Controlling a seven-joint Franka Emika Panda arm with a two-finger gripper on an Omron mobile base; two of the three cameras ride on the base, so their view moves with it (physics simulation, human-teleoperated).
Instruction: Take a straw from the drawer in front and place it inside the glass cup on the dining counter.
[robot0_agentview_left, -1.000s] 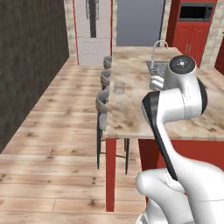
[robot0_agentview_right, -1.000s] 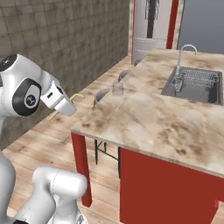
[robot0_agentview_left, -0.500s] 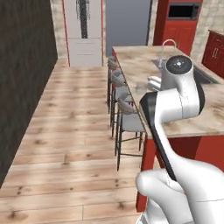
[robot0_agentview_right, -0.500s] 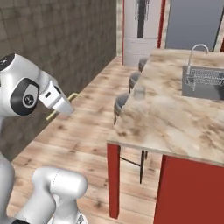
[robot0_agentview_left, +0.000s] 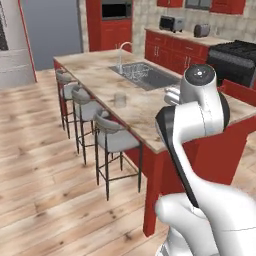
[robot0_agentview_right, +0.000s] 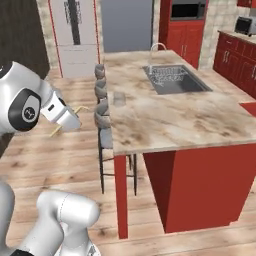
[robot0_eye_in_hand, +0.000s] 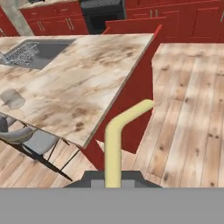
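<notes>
The jaws are clenched on the straw, out over the wood floor, beside the marble surface. In the hand view the straw runs away from the hand, then bends right. Farther off, the glass cup stands on that surface before the sink; the left base view adds the stove.

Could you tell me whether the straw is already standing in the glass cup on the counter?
No, the straw sticks out from the gripper beside the counter, while the glass cup stands empty.
</notes>
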